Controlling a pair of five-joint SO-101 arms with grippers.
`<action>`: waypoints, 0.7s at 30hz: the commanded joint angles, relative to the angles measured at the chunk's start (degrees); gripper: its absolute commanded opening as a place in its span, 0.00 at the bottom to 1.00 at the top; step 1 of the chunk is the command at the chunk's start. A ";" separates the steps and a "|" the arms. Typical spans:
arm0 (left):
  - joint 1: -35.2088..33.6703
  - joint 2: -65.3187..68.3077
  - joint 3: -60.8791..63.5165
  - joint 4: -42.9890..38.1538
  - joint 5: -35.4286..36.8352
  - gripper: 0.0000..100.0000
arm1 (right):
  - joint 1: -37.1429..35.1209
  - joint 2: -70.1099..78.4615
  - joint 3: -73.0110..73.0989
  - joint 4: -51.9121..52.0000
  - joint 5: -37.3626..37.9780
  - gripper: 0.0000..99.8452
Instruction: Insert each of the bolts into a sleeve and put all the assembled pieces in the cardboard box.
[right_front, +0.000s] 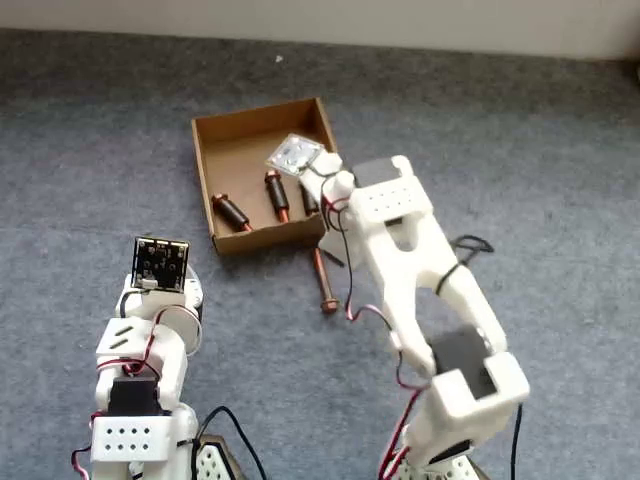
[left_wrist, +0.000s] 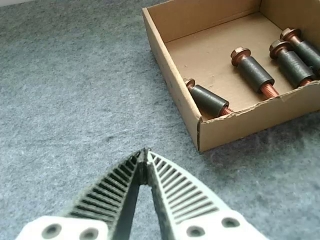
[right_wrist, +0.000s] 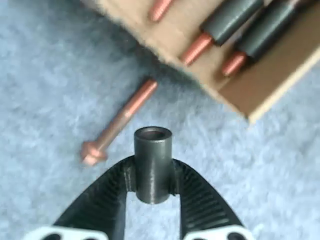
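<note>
The dark sleeve (right_wrist: 153, 150) is pinched across its middle in the right claw (right_wrist: 153, 172), with its bore end free. The loose bolt (right_wrist: 120, 124) lies on the grey worktop (right_wrist: 45, 75), just near of the near right corner of the cardboard box (left_wrist: 235, 127). Both look like stiff, smooth metal that would probably roll, so the bolt is best gripped on its shank beside the head. The left claw (left_wrist: 145, 159) is closed on nothing, left of the box.

high: far above box (right_front: 245, 160), looking down
left wrist: low, facing box's corner
right wrist: close beside box
shared: box
</note>
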 joint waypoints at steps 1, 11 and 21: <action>-0.66 -0.48 1.63 -1.14 -0.79 0.01 | -0.22 -13.41 7.16 -0.31 -2.55 0.00; -0.66 -0.48 1.63 -1.14 -0.79 0.01 | 3.74 -38.64 32.22 -10.42 -7.56 0.00; -0.75 -0.48 0.57 -1.14 -6.95 0.01 | 11.82 -41.19 42.51 -21.49 -14.68 0.00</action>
